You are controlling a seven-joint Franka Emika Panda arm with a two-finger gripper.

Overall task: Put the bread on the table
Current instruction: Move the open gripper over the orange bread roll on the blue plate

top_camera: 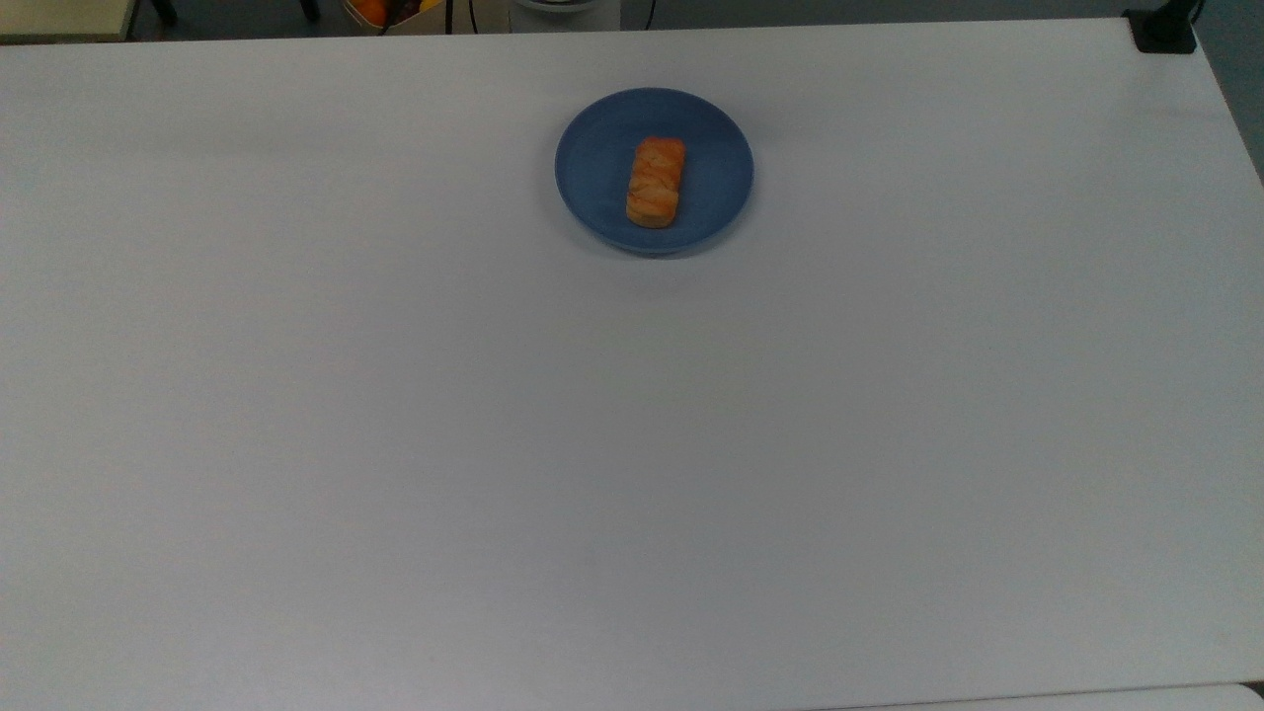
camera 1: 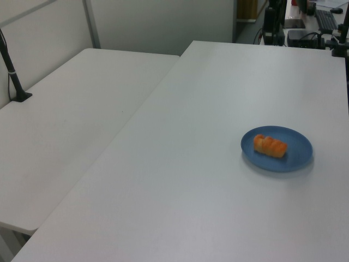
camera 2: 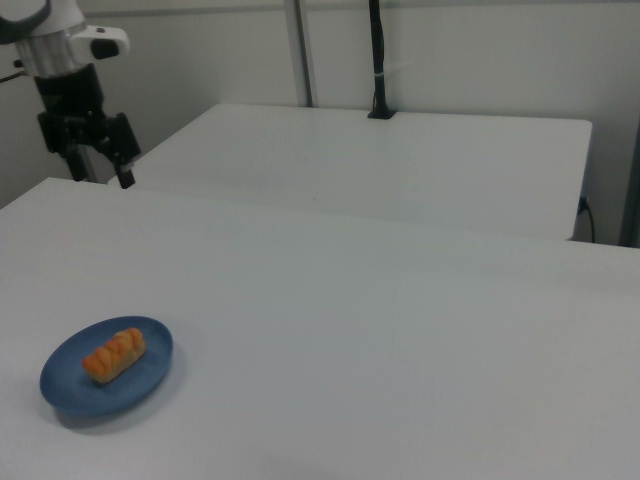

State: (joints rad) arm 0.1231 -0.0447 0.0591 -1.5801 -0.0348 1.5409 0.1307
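One small oblong orange-golden loaf of bread (top_camera: 655, 182) with pale diagonal score lines lies flat on one round blue plate (top_camera: 592, 173), roughly at the plate's centre, its long axis running up-down in the top view. The same bread (camera 1: 270, 146) shows in the left view lying across the blue plate (camera 1: 297, 155), and in the right view the bread (camera 2: 114, 355) sits on the plate (camera 2: 70, 385) near the right view's lower left corner. It rests wholly on the plate, not on the tabletop.

One large plain white rectangular table (top_camera: 632, 444) with a matte top carries the plate near its far edge in the top view. A second white table (camera 1: 76, 125) stands just beside it, on the left view's left; a black post (camera 1: 13, 76) rises from that one.

One black two-finger gripper (camera 2: 100, 160) hangs from a white arm (camera 2: 55, 30) at the right view's upper left, well apart from the plate and above the table's far edge. Its fingers appear spread with nothing between them, though the dark shapes merge somewhat against the background. The arm is cut off by the frame's top edge.

At the top view's upper edge, one black clamp (top_camera: 1163, 30) sits at the table corner; orange items (top_camera: 373, 10) beyond the table are cut off and hard to identify
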